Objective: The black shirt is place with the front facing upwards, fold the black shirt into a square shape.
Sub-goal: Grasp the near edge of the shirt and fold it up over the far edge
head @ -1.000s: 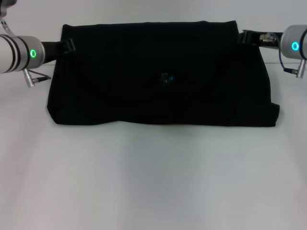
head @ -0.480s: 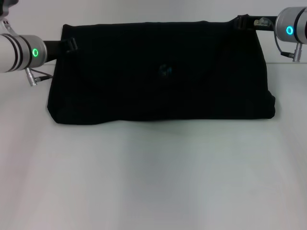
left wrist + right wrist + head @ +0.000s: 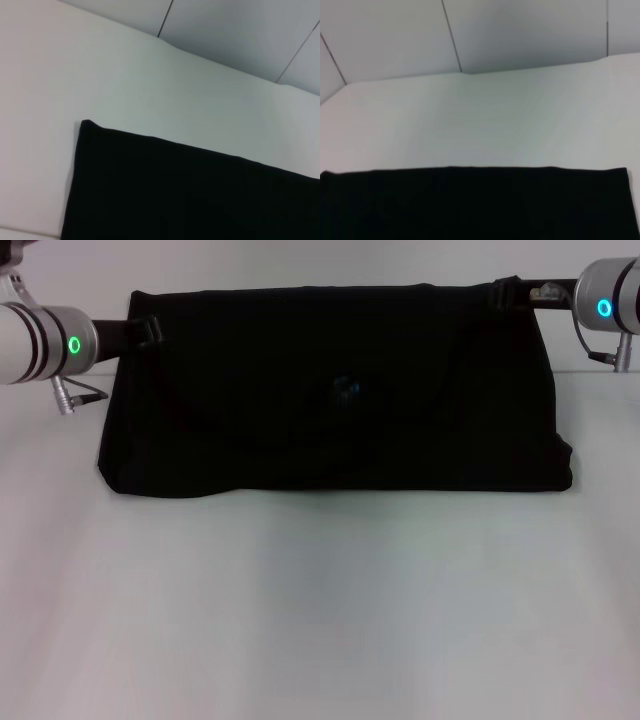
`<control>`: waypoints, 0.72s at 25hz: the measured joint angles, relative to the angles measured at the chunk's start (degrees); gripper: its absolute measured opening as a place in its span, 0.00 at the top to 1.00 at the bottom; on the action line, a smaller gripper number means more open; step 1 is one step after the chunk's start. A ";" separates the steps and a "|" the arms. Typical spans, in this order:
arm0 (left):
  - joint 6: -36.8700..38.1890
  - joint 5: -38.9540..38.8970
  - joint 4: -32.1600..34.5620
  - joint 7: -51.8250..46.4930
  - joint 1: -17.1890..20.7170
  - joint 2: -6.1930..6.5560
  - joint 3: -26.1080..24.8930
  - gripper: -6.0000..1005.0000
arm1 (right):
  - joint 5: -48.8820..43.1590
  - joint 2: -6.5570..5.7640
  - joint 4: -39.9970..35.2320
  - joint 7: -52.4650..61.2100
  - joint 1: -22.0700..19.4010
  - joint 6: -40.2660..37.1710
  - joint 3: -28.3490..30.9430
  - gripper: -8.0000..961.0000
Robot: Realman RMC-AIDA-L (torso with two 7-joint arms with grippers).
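Observation:
The black shirt (image 3: 330, 440) lies on the white table (image 3: 320, 620) as a wide flat rectangle. Its small blue neck label (image 3: 347, 390) shows near the middle, and the lettering is hidden. My left gripper (image 3: 146, 332) is at the shirt's far left corner, shut on the fabric. My right gripper (image 3: 506, 292) is at the far right corner, shut on the fabric there. The left wrist view shows a corner of the shirt (image 3: 200, 200) lying flat. The right wrist view shows one straight edge of the shirt (image 3: 470, 205).
The table's far edge runs just behind the shirt, with a grey panelled wall (image 3: 520, 30) beyond it. Bare white tabletop stretches in front of the shirt and to both sides.
My right gripper has moved toward the far edge of the table, and the shirt's right side and near right corner have drawn inward with it. My left gripper has barely moved.

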 joint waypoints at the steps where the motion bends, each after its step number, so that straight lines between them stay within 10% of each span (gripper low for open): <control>1: -0.02 -0.01 -0.21 -0.11 0.02 0.07 0.00 0.96 | -0.03 -0.04 0.08 -0.11 -0.03 -0.03 -0.51 0.93; 8: -0.54 -0.67 -2.69 -0.55 -0.68 0.27 -1.05 0.96 | -2.27 -0.77 2.99 0.07 1.31 2.35 -2.51 0.93; 18: 7.21 -10.07 6.85 -0.08 4.85 -1.47 -1.23 0.59 | -1.21 -1.17 -4.77 0.11 -1.14 -7.26 -1.14 0.38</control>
